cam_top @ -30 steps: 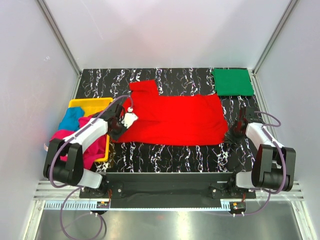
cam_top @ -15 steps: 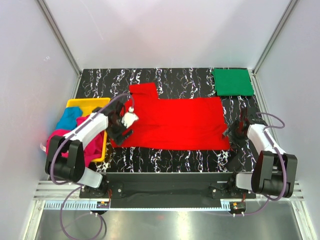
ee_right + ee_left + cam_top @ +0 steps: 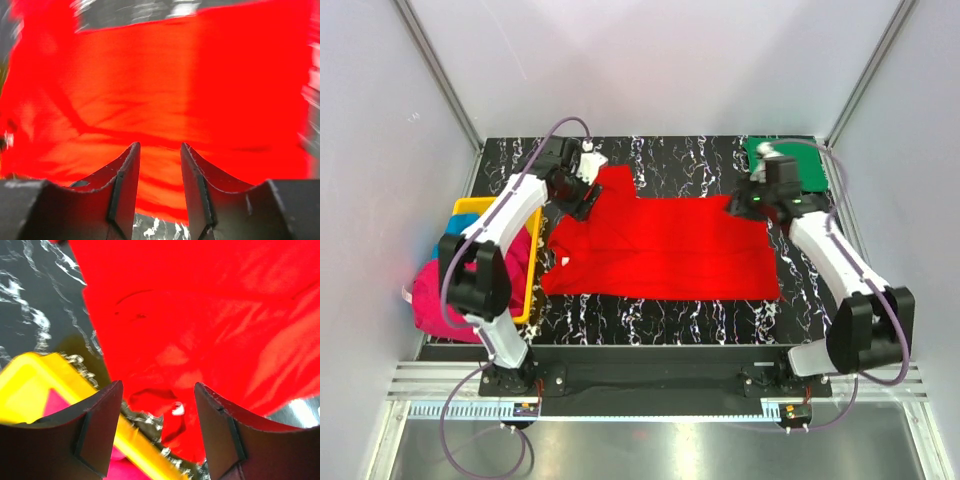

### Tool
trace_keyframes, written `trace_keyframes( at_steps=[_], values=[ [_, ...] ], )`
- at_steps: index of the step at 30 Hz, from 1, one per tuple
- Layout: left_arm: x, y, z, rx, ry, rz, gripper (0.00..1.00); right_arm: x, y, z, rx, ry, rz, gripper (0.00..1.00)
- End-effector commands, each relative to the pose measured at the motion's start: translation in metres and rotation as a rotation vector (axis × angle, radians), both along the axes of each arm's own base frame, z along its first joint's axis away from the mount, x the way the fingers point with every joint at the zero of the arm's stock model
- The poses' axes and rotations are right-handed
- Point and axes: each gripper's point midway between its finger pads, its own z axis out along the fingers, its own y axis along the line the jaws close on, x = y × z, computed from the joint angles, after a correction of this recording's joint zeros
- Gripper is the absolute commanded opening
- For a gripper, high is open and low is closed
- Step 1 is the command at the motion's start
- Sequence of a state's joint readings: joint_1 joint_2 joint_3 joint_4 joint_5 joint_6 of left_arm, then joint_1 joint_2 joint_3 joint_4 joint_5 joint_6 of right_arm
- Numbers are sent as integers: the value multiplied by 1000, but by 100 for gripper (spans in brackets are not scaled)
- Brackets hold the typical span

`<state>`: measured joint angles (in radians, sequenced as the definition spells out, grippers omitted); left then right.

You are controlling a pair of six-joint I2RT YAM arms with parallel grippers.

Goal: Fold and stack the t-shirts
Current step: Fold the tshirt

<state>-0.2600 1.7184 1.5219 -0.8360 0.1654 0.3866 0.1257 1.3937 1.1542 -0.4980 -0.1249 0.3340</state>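
The left gripper [image 3: 157, 390] hangs released, jaws apart with nothing between them. Directly beneath it lies the rumpled shoulder end of the red t-shirt [image 3: 660, 245], which is spread flat across the marbled black table [image 3: 650, 315]. One sleeve juts out on the far side, just beside this gripper. In the left wrist view, the rim of the yellow tray [image 3: 30, 375] lies below and to the left of the left finger, and the shirt's crumpled edge comes close to it. The magenta t-shirt [image 3: 430, 305] spills out of the tray over its outer, near side, well apart from the gripper.

The right gripper [image 3: 160, 147] is also released. Its jaws are parted over the red cloth and grasp nothing. It hovers at the far corner of the shirt's other end, with the smooth body of the shirt stretching away beneath it. The dark green t-shirt [image 3: 805, 168] lies folded just beyond this gripper at the table's far right corner, partly covered by the right arm.
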Motion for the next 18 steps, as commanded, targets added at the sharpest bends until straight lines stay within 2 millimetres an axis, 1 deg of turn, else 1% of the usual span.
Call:
trace_keyframes(
  at_steps=[1, 2, 3, 4, 5, 6, 7, 8, 9, 10, 11, 12, 13, 14, 15, 16, 17, 18],
  values=[
    [32, 1, 4, -59, -62, 136, 66, 3, 101, 18, 28, -199, 368, 45],
    [40, 2, 6, -71, -62, 154, 68, 1, 121, 18, 20, -239, 429, 45],
    [45, 10, 5, -83, -50, 192, 70, 6, 146, 24, 22, -307, 488, 46],
    [47, 14, 4, -86, -36, 210, 70, -3, 178, 23, 23, -332, 576, 46],
    [51, 18, 0, -94, -24, 226, 71, -2, 199, 35, 33, -372, 620, 46],
    [53, 24, -3, -101, -15, 249, 71, 3, 218, 16, 17, -339, 651, 46],
    [55, 25, -6, -109, -8, 268, 71, 4, 232, 9, -11, -336, 694, 46],
    [54, 28, -14, -101, 9, 281, 71, 3, 263, 24, -20, -377, 744, 46],
    [53, 33, -17, -104, 20, 310, 71, 5, 275, -11, -72, -314, 787, 46],
    [50, 36, -23, -102, 34, 325, 71, 4, 289, -18, -87, -305, 815, 45],
    [49, 40, -24, -106, 36, 340, 71, 4, 311, -11, -91, -331, 844, 44],
    [51, 49, -25, -107, 28, 372, 71, 2, 321, -42, -123, -272, 875, 43],
    [48, 56, -30, -97, 36, 393, 71, 2, 330, -49, -133, -255, 888, 43],
    [47, 63, -29, -94, 31, 413, 71, 9, 343, -38, -136, -279, 883, 42],
    [46, 71, -30, -95, 37, 434, 71, 1, 352, -69, -193, -225, 936, 42],
    [43, 74, -34, -94, 49, 443, 71, 1, 359, -75, -209, -215, 950, 42],
    [42, 77, -34, -96, 49, 444, 72, 10, 368, -67, -225, -242, 936, 42],
    [40, 79, -37, -89, 55, 447, 72, 5, 369, -98, -264, -169, 950, 41]
  ],
)
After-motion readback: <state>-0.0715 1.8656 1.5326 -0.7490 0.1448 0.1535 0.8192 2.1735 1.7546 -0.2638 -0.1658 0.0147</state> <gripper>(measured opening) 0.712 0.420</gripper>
